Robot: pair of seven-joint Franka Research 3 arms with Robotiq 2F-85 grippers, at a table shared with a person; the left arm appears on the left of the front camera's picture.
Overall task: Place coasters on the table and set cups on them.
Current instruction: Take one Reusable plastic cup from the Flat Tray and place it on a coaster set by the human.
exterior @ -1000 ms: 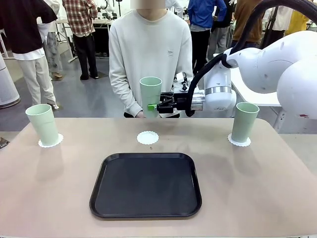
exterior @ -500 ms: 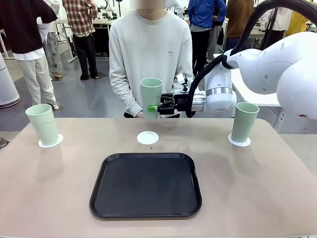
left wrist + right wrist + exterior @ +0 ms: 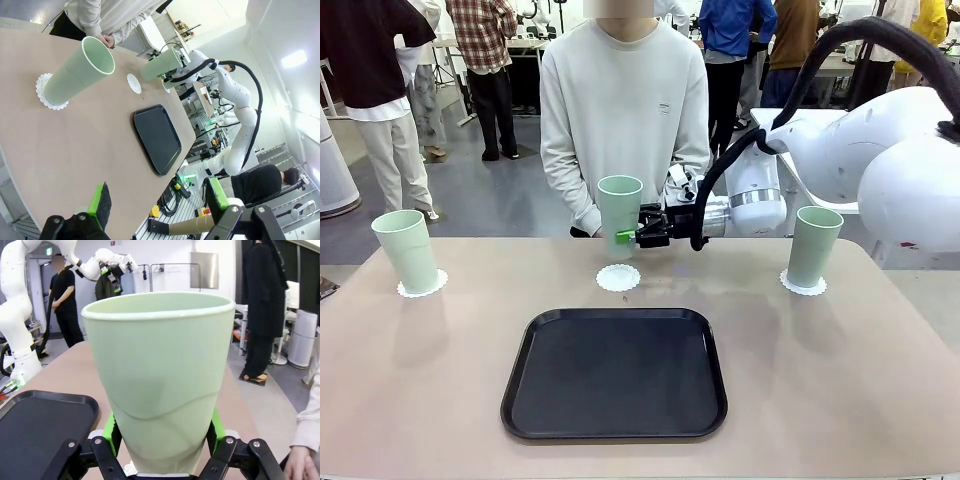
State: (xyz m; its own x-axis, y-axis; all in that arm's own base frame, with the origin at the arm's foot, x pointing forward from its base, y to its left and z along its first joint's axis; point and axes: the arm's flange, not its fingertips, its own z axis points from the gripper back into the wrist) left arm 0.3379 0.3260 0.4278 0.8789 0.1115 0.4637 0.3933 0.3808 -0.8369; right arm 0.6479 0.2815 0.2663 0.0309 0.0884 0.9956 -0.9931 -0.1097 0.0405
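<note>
My right gripper [image 3: 626, 237] is shut on the lower part of a mint-green cup [image 3: 619, 203], holding it upright just above the bare middle coaster [image 3: 618, 278] on the table [image 3: 840, 380]. In the right wrist view the cup [image 3: 162, 370] sits between the green pads [image 3: 112, 427]. A second cup [image 3: 407, 250] stands on the left coaster [image 3: 438, 284], and a third cup [image 3: 814, 246] on the right coaster [image 3: 803, 288]. My left gripper [image 3: 157, 197] is open over the table's near left edge, facing the left cup [image 3: 77, 75].
A black tray [image 3: 615, 372] lies on the near middle of the table with nothing on it. A person in a pale sweatshirt [image 3: 620, 110] stands at the far edge behind the held cup, a hand [image 3: 300, 465] near the table. Other people stand farther back.
My right gripper has carried the cup down and slightly left, closer to the middle coaster. The other cups, coasters and tray have not moved.
</note>
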